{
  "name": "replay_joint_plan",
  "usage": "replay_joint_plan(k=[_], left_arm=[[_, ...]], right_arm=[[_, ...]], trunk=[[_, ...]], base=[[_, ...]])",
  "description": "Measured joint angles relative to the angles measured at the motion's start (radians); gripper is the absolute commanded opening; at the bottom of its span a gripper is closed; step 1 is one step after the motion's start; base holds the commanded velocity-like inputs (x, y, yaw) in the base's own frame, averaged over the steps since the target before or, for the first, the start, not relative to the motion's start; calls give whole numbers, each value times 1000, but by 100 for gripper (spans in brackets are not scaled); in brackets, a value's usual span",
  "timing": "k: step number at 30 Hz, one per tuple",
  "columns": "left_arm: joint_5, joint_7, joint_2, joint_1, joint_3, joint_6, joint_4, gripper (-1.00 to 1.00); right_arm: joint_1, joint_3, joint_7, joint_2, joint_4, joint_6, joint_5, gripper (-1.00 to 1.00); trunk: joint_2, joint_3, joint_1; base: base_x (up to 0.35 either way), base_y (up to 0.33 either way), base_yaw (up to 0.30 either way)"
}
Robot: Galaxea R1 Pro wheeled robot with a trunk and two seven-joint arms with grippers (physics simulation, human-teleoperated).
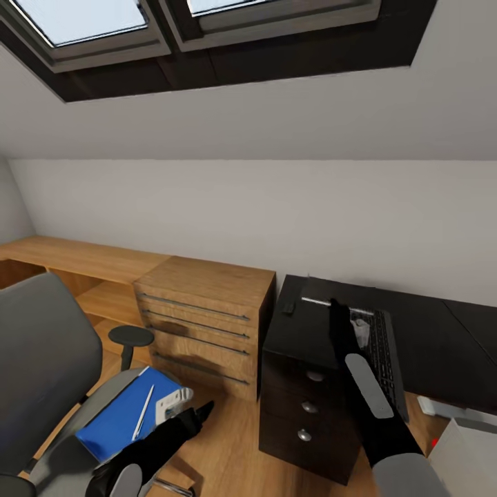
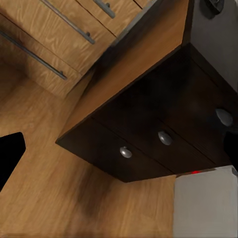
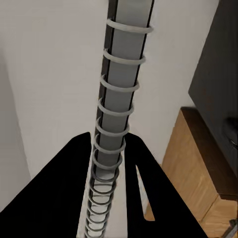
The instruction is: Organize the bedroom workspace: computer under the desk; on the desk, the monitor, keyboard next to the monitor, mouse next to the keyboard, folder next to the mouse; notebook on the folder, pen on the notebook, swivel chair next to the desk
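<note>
The notebook [image 3: 119,99], spiral-bound and seen edge-on, is clamped in my right gripper [image 3: 111,145]. In the head view that gripper [image 1: 338,312] hovers over the left end of the black desk [image 1: 442,345], beside the keyboard [image 1: 381,352]. The small mouse [image 1: 288,307] lies near the desk's back left corner. On the swivel chair [image 1: 41,359] seat rests the blue folder [image 1: 117,421] with the pen [image 1: 143,411] on it. My left gripper [image 1: 198,414] hangs open just right of the folder, above the floor. A corner of the grey computer [image 1: 469,449] stands on the floor.
A light-wood chest of drawers [image 1: 207,310] stands between chair and desk, a narrow gap from the desk's dark drawer unit [image 2: 163,99]. The sloped wall and skylight rise close behind. Bare wood floor [image 2: 54,198] lies in front of the drawers.
</note>
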Motion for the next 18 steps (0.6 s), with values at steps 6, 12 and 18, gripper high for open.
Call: replay_joint_plan(k=[6, 12, 18], left_arm=[[-2, 143, -10, 0, -67, -117, 66, 100], [-4, 238, -23, 0, -169, -143, 72, 100], [-4, 252, -23, 0, -186, -146, 74, 100]], right_arm=[[88, -1, -19, -38, -183, 14, -6, -100], [97, -3, -42, -41, -199, 40, -8, -100], [100, -4, -47, -38, -200, 42, -18, -100]], trunk=[[42, 19, -23], [70, 31, -38], [70, 31, -38]], base=[[0, 0, 0], [0, 0, 0], [0, 0, 0]])
